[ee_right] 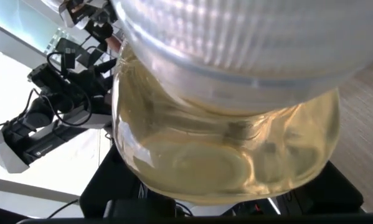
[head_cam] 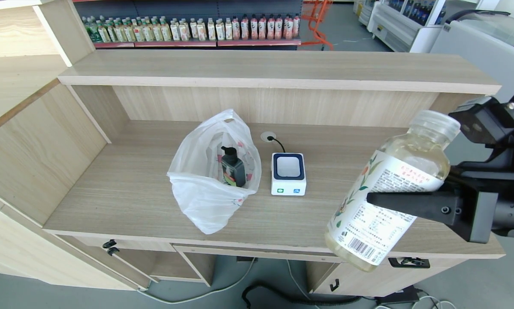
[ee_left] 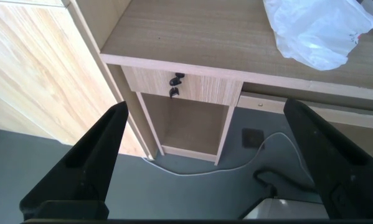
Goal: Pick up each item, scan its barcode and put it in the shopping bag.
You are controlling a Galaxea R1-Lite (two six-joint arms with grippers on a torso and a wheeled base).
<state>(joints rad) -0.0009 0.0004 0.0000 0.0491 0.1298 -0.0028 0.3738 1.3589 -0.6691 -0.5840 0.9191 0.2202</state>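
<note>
My right gripper (head_cam: 394,195) is shut on a clear bottle of pale yellow drink (head_cam: 390,189) with a white flowered label. It holds the bottle tilted above the counter's front right, cap up and away, barcode at the lower end. Up close, the bottle (ee_right: 226,137) has its ribbed cap nearest the right wrist camera. The white scanner (head_cam: 288,173) sits mid-counter. Left of it lies the open white shopping bag (head_cam: 205,180) with a black pump bottle (head_cam: 233,167) inside. My left gripper (ee_left: 208,168) hangs open above and out past the counter's front edge, beside the bag (ee_left: 320,31).
The wooden counter (head_cam: 132,189) has a raised back ledge and a side wall on the left. A cable runs from the scanner to a hole (head_cam: 268,136) in the top. Drawers with keys (ee_left: 175,85) sit under the front edge. Store shelves of bottles (head_cam: 188,30) stand behind.
</note>
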